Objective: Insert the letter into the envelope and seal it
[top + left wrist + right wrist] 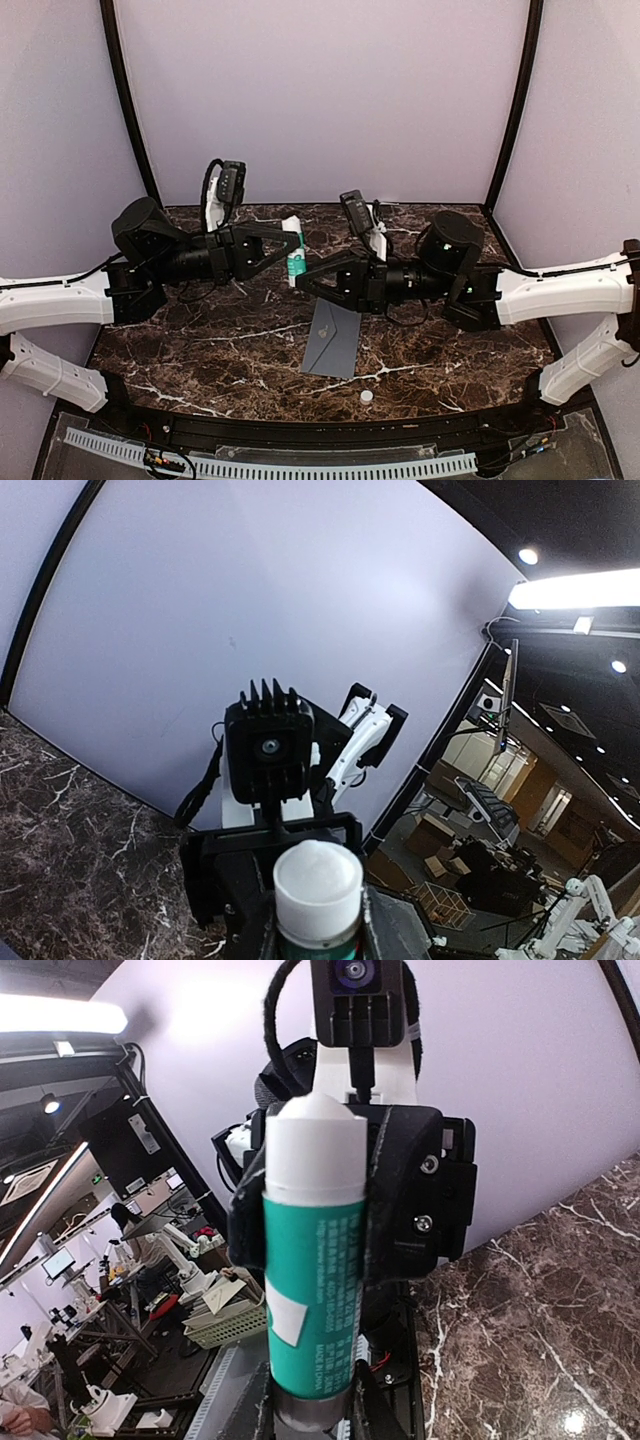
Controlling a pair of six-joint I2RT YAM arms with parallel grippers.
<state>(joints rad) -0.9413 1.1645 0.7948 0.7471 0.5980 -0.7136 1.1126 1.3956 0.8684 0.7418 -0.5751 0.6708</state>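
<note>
Holding a glue stick (296, 262) up in the air between the two arms, over the back half of the dark stone table (200, 350). Gripped around its body by the left gripper (318, 935), fingers shut tight on it, with a white end poking out past them. Pinched at the other end by the right gripper (310, 1415), fingers pressed close on both sides of the base. Held from two sides like this most likely to twist or pull the stick open, a job too hard for one gripper alone. Kept high off the table too, probably to leave room for turning and to keep glue off the stone. Left flat on the table, below the grippers and not touching them: the grey envelope (333, 345), long way pointing front to back, pointed flap looking folded down. No sign of the letter in any view; maybe tucked inside the envelope already, but no way to tell from here. Just past the envelope's near end, close to the front edge: a small white round thing (367, 396), maybe a cap. Looks like the sealing part of the job, getting the glue ready. After that, by a guess, a need to bring the stick down to the flap, rub glue under it and press it shut. Worth watching for: a light envelope sliding away under the push.
</note>
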